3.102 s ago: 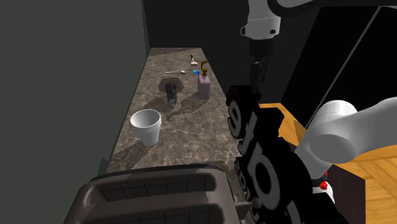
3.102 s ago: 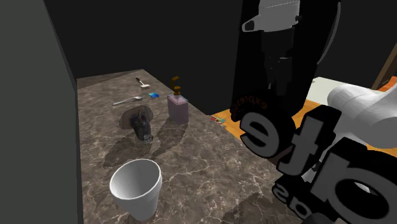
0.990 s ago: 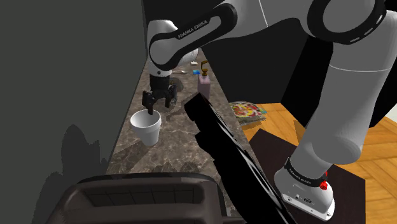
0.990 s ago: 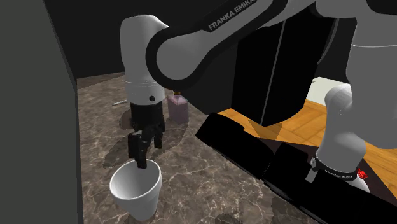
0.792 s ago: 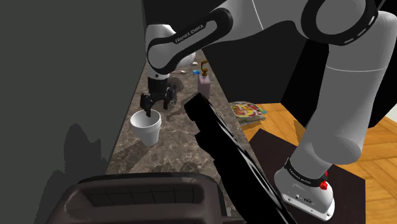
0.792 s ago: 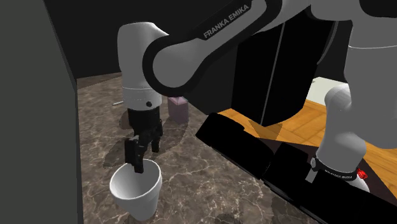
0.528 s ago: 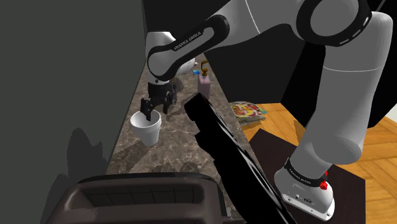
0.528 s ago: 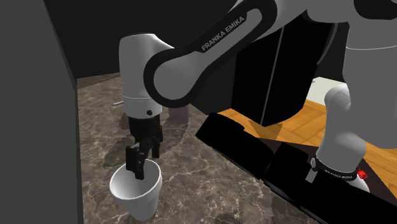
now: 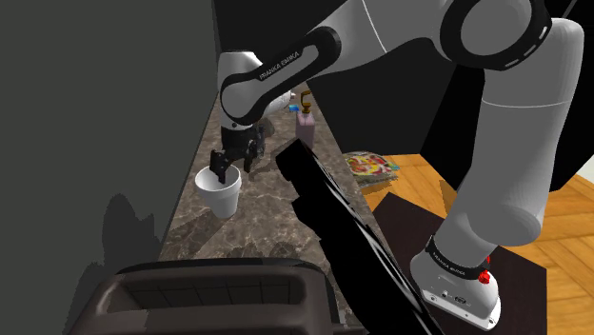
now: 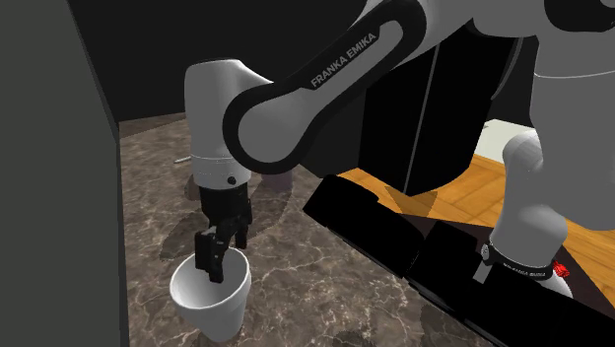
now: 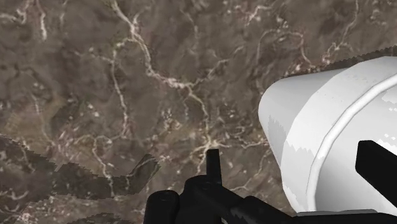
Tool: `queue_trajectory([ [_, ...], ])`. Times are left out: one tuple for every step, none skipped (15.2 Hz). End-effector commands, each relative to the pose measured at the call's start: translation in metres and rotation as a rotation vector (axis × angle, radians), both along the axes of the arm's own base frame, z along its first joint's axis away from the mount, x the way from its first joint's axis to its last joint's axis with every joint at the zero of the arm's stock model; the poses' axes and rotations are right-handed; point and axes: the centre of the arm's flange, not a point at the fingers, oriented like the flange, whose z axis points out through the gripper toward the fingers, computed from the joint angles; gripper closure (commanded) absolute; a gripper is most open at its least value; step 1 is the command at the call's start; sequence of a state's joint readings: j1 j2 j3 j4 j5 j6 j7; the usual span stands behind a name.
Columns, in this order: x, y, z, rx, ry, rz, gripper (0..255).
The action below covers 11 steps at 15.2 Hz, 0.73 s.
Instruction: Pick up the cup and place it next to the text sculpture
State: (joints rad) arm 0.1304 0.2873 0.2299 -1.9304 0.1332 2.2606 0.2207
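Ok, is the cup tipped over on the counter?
No, the white cup stands upright on the marbled counter, mouth up, with the claw at its rim.

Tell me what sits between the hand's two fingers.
The white cup's wall: one finger of the open hand inside, one outside, in the wrist view.

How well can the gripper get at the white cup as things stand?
Probably yes: the open gripper hangs at the rim of the cup, one finger inside, one outside, and nothing else stands in its way.
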Motion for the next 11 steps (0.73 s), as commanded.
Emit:
queue_trajectory([
  [0.0000,0.0000,0.0000,0.000,0.000,0.000,255],
  [0.0000,0.0000,0.0000,0.000,0.000,0.000,255],
  [0.0000,0.0000,0.0000,0.000,0.000,0.000,255],
  [0.0000,0.0000,0.0000,0.000,0.000,0.000,255],
  [0.0000,0.0000,0.0000,0.000,0.000,0.000,255],
  [0.0001,0.0000,0.0001,0.000,0.000,0.000,255],
  [0.0001,0.0000,0.0000,0.000,0.000,0.000,255],
  [0.0002,-0.0001,0.0001,0.000,0.000,0.000,255],
  [0.0003,0.0000,0.0002,0.000,0.000,0.000,255],
  [0.0000,0.0000,0.0000,0.000,0.000,0.000,255],
  [0.0000,0.0000,0.0053,0.000,0.000,0.000,255],
])
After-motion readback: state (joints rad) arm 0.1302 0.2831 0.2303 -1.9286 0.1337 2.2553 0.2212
